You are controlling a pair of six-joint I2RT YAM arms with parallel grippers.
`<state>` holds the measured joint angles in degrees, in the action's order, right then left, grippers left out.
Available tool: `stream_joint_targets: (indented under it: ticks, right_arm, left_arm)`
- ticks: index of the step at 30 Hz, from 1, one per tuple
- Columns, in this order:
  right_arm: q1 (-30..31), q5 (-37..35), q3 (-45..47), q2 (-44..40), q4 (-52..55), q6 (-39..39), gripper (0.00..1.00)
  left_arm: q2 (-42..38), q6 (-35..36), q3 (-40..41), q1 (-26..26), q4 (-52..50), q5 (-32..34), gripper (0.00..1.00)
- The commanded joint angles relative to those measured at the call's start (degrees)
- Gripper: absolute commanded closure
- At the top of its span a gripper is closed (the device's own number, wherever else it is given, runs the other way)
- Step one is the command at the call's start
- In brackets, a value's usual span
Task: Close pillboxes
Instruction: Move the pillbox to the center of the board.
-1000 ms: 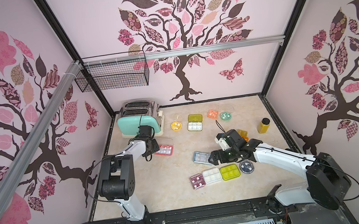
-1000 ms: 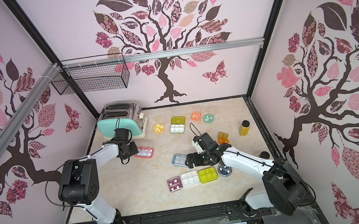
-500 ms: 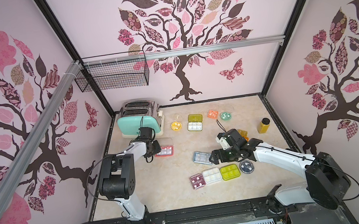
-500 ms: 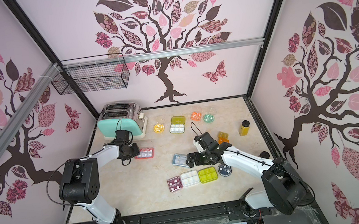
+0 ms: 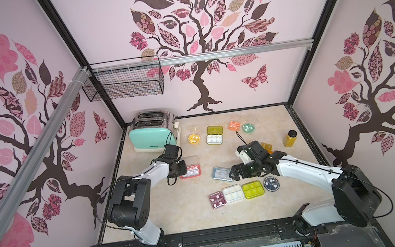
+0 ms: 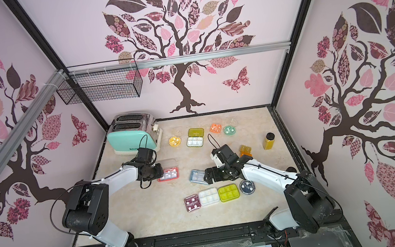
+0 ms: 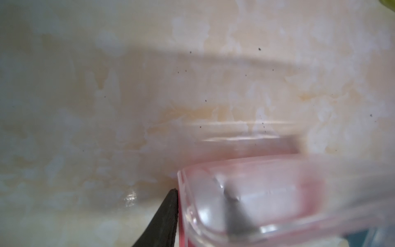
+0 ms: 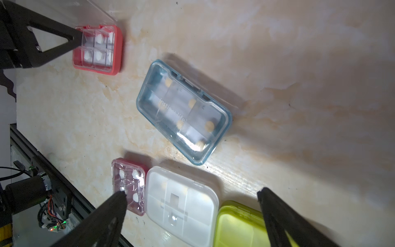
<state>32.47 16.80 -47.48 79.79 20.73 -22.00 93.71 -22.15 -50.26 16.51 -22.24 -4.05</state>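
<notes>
A pink pillbox lies left of centre with its clear lid standing open. My left gripper is shut on its near end: one finger presses the outer wall, the other shows through the clear plastic. The blue pillbox lies shut at centre. My right gripper hangs open, empty, beside the blue pillbox and above a front row of shut pillboxes: maroon, white, yellow-green and a navy round one. Yellow, olive-lidded white, orange and mint pillboxes sit at the back.
A mint toaster stands at the back left, close behind my left arm. An amber bottle with a black cap and a small orange block sit at the right. A wire basket hangs on the wall.
My left gripper's jaws have narrowed onto the end of the pink pillbox. The right arm and the other pillboxes have stayed where they were.
</notes>
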Motion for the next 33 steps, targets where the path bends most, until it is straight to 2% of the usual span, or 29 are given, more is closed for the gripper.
stream_joint_targets:
  ticks: [1, 8, 11, 16, 21, 29, 33]
  right_arm:
    - [-0.21, 1.29, -4.27, 1.95, 0.07, 1.87, 0.02]
    - [-0.11, 5.24, -9.41, 7.14, -0.32, 1.85, 0.1]
    - [-0.12, 6.05, -11.62, 8.89, -0.17, 2.05, 0.2]
    - [0.45, 6.89, -15.59, 11.88, 1.09, 2.3, 0.26]
    - [1.02, 7.9, -18.83, 15.94, 1.55, 1.35, 0.32]
    - [2.45, 8.92, -26.59, 21.82, 2.02, 2.4, 0.44]
    - [3.23, 9.69, -29.29, 24.11, 1.36, 4.96, 0.51]
  left_arm:
    - [-2.05, 0.3, 2.35, 0.55, 0.07, -2.65, 0.63]
    - [-3.35, -0.87, 4.62, 2.33, 2.45, -4.31, 0.63]
    - [-2.8, -1.81, 3.91, 4.58, 2.81, -5.01, 0.63]
    - [-1.79, -3.8, 2.34, 10.11, 4.0, -4.69, 0.63]
    - [-1.76, -4.61, 0.87, 11.0, 4.05, -5.44, 0.62]
    - [-12.58, -3.25, 0.21, 10.99, -3.91, -0.61, 0.56]
    - [-18.91, -6.09, 4.83, 10.99, -5.12, -4.44, 0.56]
